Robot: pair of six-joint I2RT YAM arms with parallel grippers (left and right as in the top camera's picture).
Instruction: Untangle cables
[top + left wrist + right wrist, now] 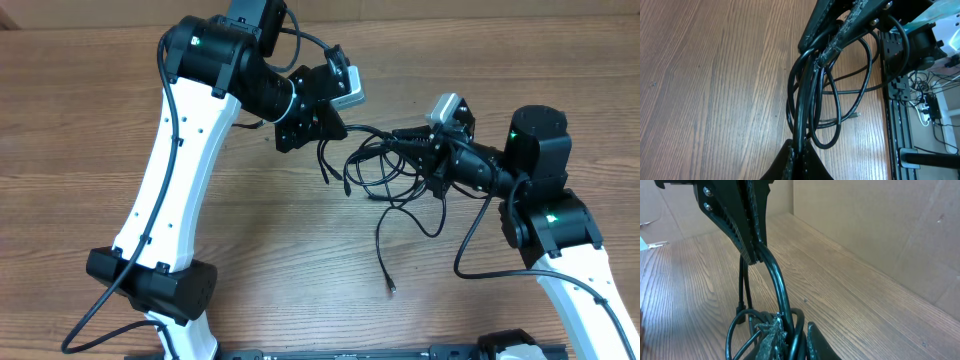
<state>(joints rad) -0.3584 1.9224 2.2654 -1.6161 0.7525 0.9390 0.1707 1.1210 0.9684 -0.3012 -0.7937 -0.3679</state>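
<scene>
**Overhead view: two grippers pinch one tangle of cables**

The cables (pixel 385 172) make loose black loops at the middle of the table (pixel 90 130). One free end trails to the near side and finishes in a small plug (pixel 391 289). The left gripper (pixel 755 250) reaches in from the far left, its jaws pressed together on several strands. The right gripper (pixel 825 52) reaches in from the right and pinches the same bundle. The two tips are near each other.

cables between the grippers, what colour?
Black. The cables show best in the left wrist view.
</scene>
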